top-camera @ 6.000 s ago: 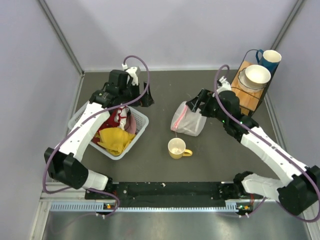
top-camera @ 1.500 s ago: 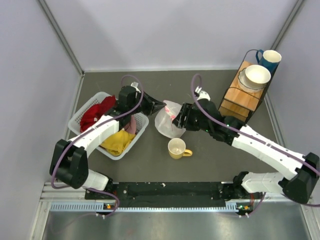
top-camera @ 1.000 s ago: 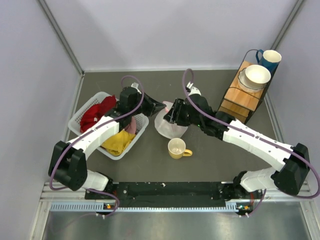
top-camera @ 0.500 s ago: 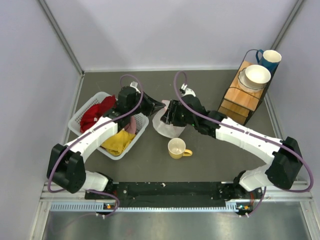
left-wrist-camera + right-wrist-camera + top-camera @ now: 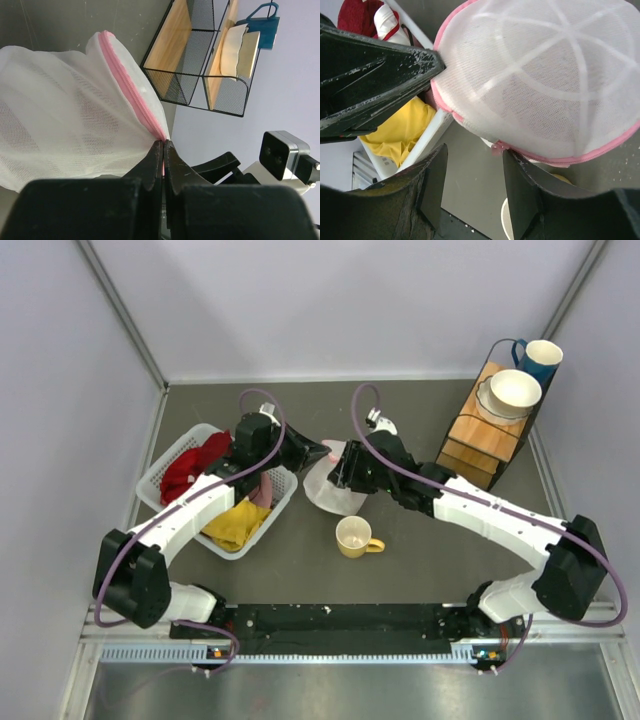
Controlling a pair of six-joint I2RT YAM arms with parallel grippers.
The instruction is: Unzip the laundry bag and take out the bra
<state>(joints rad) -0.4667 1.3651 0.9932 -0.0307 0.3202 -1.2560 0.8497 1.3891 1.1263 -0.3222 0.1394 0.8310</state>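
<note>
The laundry bag, a white mesh dome with pink zipper trim, lies between both arms beside the basket. My left gripper is shut on the bag's pink trim, its tips pinched flat on it. In the right wrist view the laundry bag fills the upper right. My right gripper stands open just below it. The pink zipper pull hangs close to the tip of its right finger, not gripped. The bra cannot be made out through the mesh.
A white slatted basket with red and yellow clothes stands left of the bag. A yellow mug sits just in front of the bag. A wooden wire rack with a bowl and blue mug stands at back right.
The right arm has swung left across the bag, bringing its open jaws to the bag near the left gripper. The left gripper has closed on the trim.
</note>
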